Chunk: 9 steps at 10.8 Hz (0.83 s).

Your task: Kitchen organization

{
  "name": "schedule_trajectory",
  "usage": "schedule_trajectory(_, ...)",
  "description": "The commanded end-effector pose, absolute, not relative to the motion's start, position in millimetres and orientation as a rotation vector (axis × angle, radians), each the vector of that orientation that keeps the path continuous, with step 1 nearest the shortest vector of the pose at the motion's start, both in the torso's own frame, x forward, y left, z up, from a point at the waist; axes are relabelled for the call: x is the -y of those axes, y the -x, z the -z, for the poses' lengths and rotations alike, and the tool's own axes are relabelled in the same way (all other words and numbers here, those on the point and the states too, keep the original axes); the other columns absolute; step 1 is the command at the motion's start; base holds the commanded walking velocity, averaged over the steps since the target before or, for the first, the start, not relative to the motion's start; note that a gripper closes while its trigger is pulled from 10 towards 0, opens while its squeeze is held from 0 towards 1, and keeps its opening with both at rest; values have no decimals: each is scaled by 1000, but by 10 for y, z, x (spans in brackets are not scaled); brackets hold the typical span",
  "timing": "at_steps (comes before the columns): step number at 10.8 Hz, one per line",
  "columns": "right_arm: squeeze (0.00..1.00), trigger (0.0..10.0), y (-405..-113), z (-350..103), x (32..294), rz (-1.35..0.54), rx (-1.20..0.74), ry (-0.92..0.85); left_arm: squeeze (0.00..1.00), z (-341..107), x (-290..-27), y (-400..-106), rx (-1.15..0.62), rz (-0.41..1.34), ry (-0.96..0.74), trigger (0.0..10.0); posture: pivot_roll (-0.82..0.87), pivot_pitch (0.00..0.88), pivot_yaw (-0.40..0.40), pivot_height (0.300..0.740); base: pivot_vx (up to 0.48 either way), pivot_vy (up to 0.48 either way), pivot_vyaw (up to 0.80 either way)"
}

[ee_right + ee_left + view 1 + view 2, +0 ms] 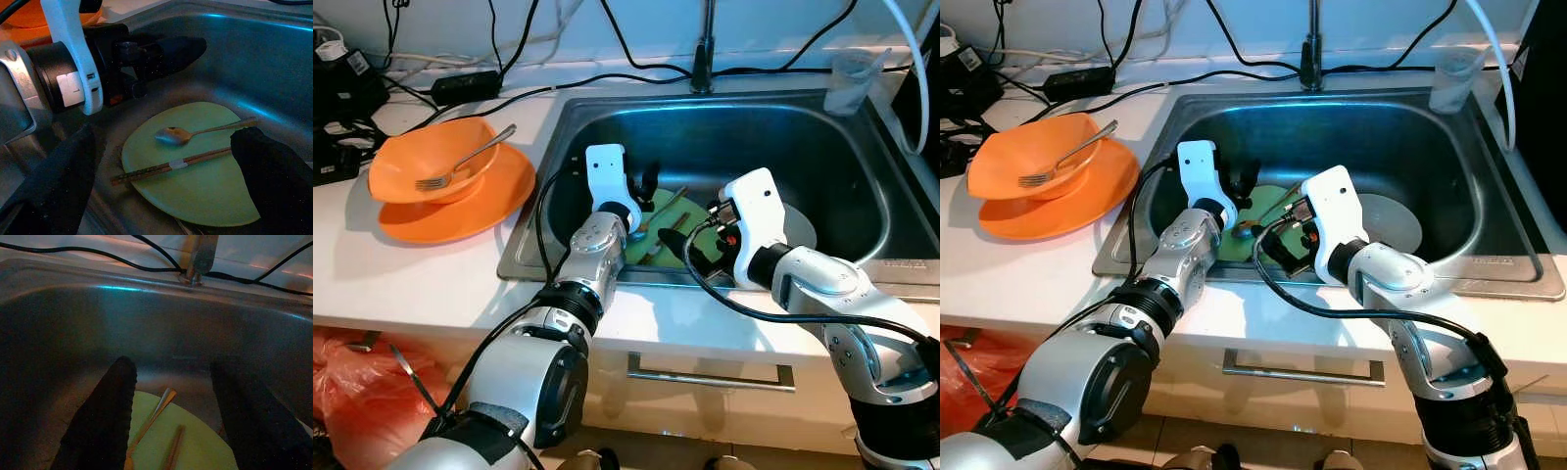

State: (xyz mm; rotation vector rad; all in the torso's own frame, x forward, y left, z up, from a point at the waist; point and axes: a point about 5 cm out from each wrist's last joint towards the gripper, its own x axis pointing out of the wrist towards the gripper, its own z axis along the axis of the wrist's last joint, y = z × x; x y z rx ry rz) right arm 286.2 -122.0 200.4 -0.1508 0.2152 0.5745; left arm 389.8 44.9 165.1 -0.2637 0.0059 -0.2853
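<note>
While no writing is legible, chopsticks (171, 165) cross the green plate (205, 191).

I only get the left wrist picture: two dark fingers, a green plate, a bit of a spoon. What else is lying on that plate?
Observer: Beside the spoon, a pair of chopsticks banded together lies on the green plate.
Operator: Is the other arm nearby?
Observer: Yes, the right gripper hovers open over the same plate, facing the left gripper.
Operator: Anything outside the sink?
Observer: An orange bowl holding a fork sits on an orange plate on the counter.
</note>
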Motion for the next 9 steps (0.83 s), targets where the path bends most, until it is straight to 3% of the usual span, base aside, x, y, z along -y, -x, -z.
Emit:
schedule_trajectory(1,0,10000,-2859,-1990,1192,-583,-213,152,1000,-1690,-486,-3919,8,275,250,10000,-194,108,135,740,0,0,0)
schedule_trajectory(4,0,10000,-2863,-1986,1185,-586,-209,152,1000,-1722,-492,-3929,23,274,204,10000,-193,102,136,740,0,0,0)
schedule_trajectory(7,0,10000,-2875,-1986,1184,-590,-204,156,1000,-2102,-516,-3986,218,242,28,10000,-185,97,131,740,0,0,0)
schedule_trajectory(9,0,10000,-2885,-1988,1176,-594,-201,156,1000,-2223,-519,-3989,281,243,1,10000,-182,91,129,740,0,0,0)
